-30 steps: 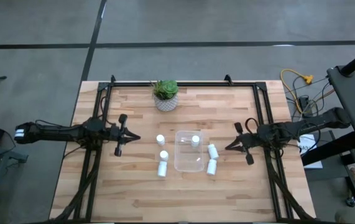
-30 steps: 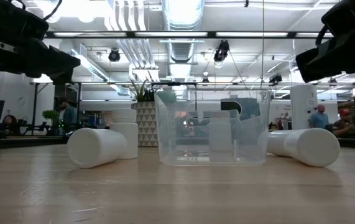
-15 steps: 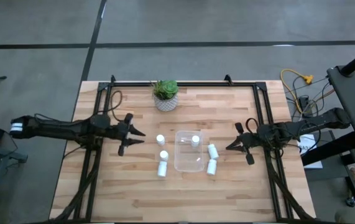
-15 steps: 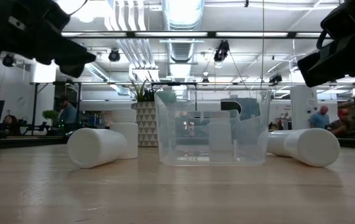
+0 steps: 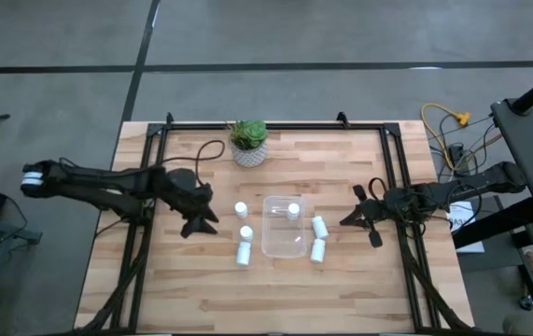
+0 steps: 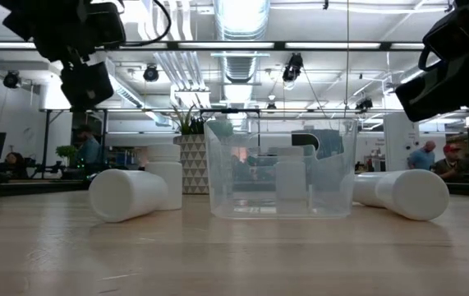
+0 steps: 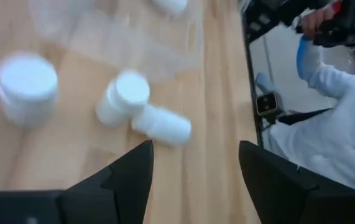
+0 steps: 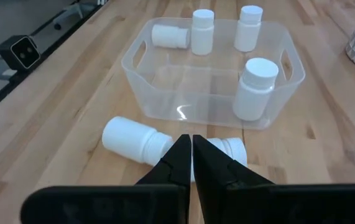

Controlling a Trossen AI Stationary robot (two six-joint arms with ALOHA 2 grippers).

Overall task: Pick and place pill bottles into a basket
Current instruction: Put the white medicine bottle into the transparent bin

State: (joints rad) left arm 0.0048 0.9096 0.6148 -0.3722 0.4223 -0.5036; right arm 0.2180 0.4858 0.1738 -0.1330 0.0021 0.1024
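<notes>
Fingers of the left gripper point(image 5: 203, 217) are spread, empty, above the tabletop point(image 5: 173, 280) near three bottles point(image 5: 245, 253) left of the basket point(image 5: 284, 241). One bottle point(image 5: 293, 210) stands inside it. Right gripper point(image 5: 348, 220) is pressed together beside two lying bottles point(image 5: 318, 249).

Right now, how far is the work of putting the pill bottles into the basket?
Done: one pill bottle stands inside the basket. In hand: nothing; the left tool, open, is near the three bottles left of the basket. The right tool waits shut. Left: those three and two lying bottles on the right.
</notes>
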